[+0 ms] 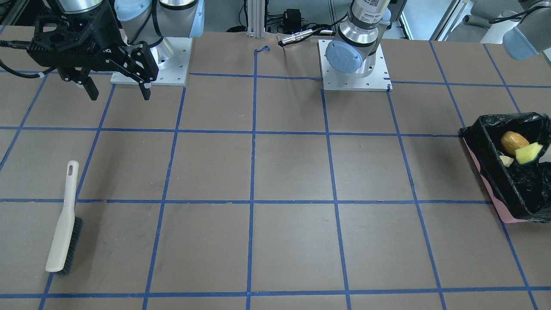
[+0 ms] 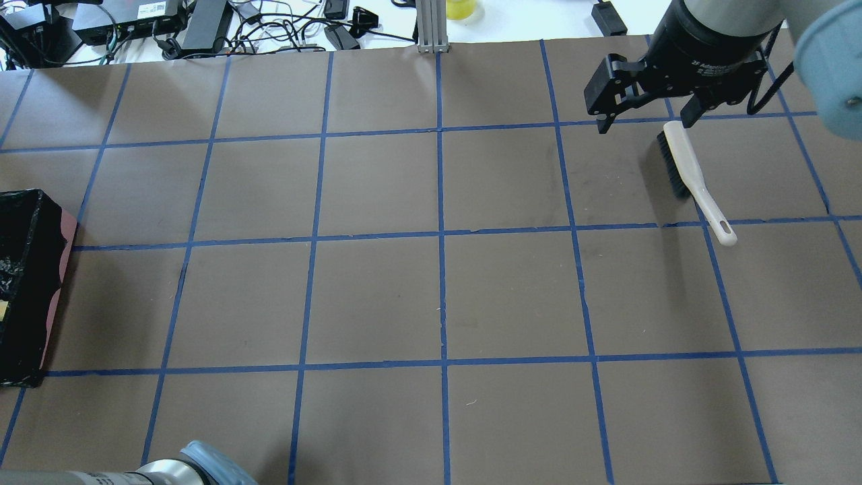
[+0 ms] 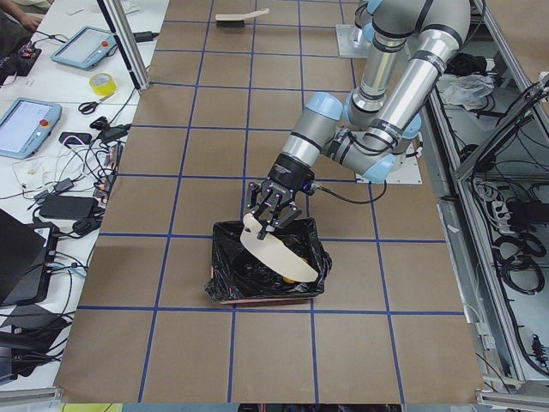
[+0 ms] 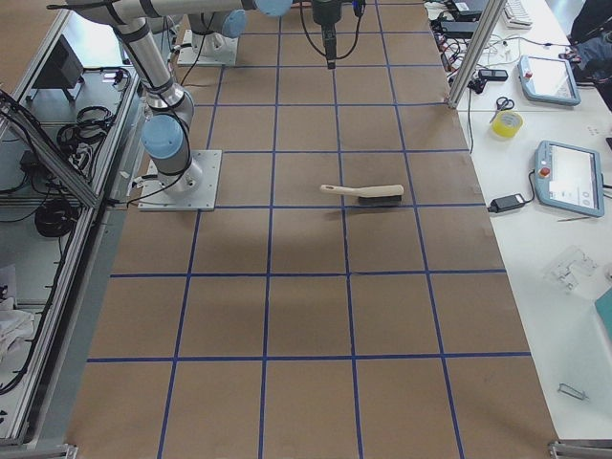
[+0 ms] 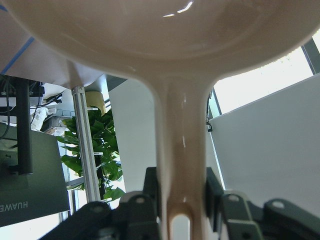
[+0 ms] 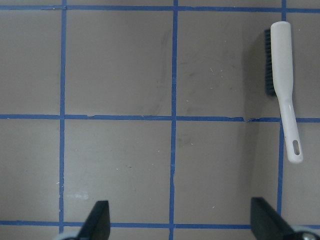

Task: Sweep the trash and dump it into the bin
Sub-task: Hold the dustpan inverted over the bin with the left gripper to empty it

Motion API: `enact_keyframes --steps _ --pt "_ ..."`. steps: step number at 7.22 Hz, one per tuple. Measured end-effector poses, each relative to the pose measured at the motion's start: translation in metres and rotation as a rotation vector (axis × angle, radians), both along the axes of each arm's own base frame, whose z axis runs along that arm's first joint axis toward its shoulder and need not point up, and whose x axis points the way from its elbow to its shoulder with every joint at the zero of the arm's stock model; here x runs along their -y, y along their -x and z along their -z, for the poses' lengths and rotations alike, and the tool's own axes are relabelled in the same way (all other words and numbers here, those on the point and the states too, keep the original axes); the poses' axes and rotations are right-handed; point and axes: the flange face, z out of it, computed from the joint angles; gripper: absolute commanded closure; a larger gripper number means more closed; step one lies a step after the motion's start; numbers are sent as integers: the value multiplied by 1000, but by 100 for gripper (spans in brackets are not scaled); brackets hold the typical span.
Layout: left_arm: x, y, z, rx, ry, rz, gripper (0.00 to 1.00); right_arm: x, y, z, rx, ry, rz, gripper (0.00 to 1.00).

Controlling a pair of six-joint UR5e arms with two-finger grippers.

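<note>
The black-lined bin [image 1: 486, 142] stands at the table's end on my left; it also shows in the overhead view [image 2: 27, 289] and the exterior left view [image 3: 227, 279]. In it lie the orange-brown lump [image 1: 514, 142], the yellow wedge [image 1: 528, 153] and the cream slice [image 1: 506, 160]. My left gripper [image 5: 182, 195] is shut on the handle of the beige dustpan [image 5: 170, 30] and holds it tilted over the bin [image 3: 274, 253]. My right gripper [image 1: 116, 88] is open and empty, raised above the table. The beige brush [image 1: 64, 219] lies flat on the table, apart from it [image 6: 282, 85].
The table is brown with a blue tape grid. The two arm base plates [image 1: 355, 64] stand at the robot's side. Cables and tablets [image 4: 569, 177] lie on the white bench beyond the far edge.
</note>
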Motion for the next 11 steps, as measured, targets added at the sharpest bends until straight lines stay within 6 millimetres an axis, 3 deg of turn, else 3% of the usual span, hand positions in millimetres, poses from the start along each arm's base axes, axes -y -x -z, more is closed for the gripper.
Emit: enact_keyframes --steps 2,4,7,9,11 --pt "-8 10 5 9 2 -6 100 0 0 0 0 0 0 0" --pt "-1 1 -2 -103 -76 -4 100 0 0 0 0 0 0 0" --pt "27 -24 -58 -464 -248 37 100 0 0 0 0 0 0 0" --pt "36 -15 -63 -744 -255 27 100 0 0 0 0 0 0 0" --pt "45 9 -52 -1001 -208 -19 100 0 0 0 0 0 0 0"
